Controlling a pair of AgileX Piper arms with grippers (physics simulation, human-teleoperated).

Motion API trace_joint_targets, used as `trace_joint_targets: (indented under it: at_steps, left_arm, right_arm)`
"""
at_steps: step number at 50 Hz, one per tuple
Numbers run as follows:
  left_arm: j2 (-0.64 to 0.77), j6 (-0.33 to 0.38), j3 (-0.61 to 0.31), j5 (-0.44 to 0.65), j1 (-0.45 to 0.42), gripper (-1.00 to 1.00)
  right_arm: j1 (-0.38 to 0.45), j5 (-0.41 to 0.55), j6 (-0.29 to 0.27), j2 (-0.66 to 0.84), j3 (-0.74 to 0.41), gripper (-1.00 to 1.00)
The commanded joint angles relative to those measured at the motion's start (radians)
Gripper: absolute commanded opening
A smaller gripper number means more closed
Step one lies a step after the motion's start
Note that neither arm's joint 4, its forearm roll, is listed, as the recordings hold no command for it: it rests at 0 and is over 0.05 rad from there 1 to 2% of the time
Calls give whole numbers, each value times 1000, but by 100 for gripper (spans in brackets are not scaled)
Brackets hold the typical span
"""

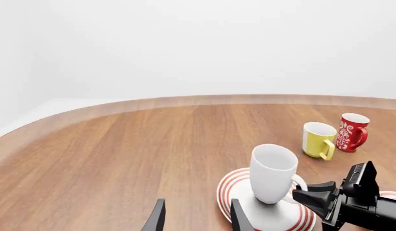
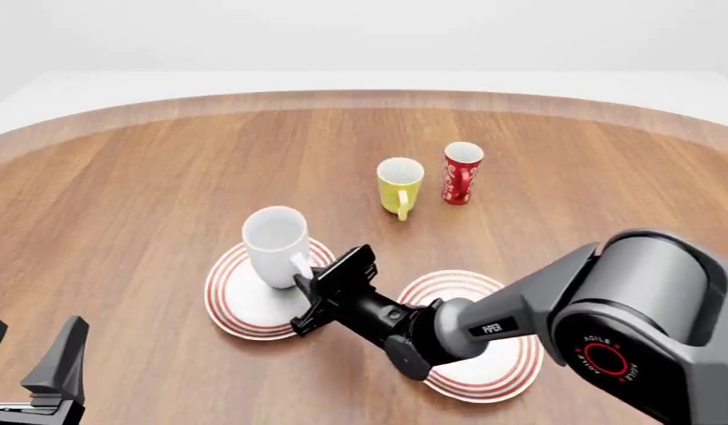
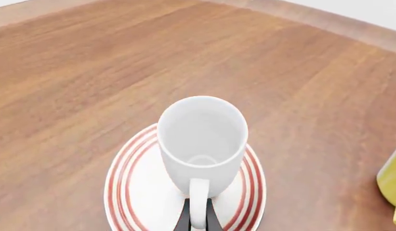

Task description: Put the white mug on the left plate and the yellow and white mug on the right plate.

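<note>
White mug (image 2: 276,245) stands upright on the left plate (image 2: 236,305), its handle pinched by the right claw (image 2: 307,288), apparently for placing; left claw (image 2: 31,354) waits apart.

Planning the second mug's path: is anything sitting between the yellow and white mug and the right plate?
Nothing visible does. The yellow and white mug stands on bare table beyond the right plate; the red mug sits beside it, off the path. Only the right arm lies over that plate, its gripper at the white mug's handle.
</note>
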Motion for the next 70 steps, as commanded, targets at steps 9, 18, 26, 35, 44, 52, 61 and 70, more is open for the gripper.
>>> trace_joint_targets:
  at_steps: [9,18,26,35,44,52,61,70]
  left_arm:
    - [0,0,0,0,0,100]
    - [0,0,0,0,0,100]
    - [0,0,0,0,0,100]
    - [0,0,0,0,0,100]
    - [0,0,0,0,0,100]
    - [0,0,0,0,0,100]
    - [0,0,0,0,0,100]
    - [0,0,0,0,0,100]
  right_arm:
    - [4,12,14,12,-16,100]
    - [1,12,19,4,-11,100]
    - [-9,-6,26,-22,26,100]
    - [-19,-11,20,-84,81,100]
    - [-27,-15,5,-141,118,100]
    - [-49,-19,-8,-199,156,100]
    - [-87,-16,-8,-262,198,100]
    - [-151,22,-29,-360,237,100]
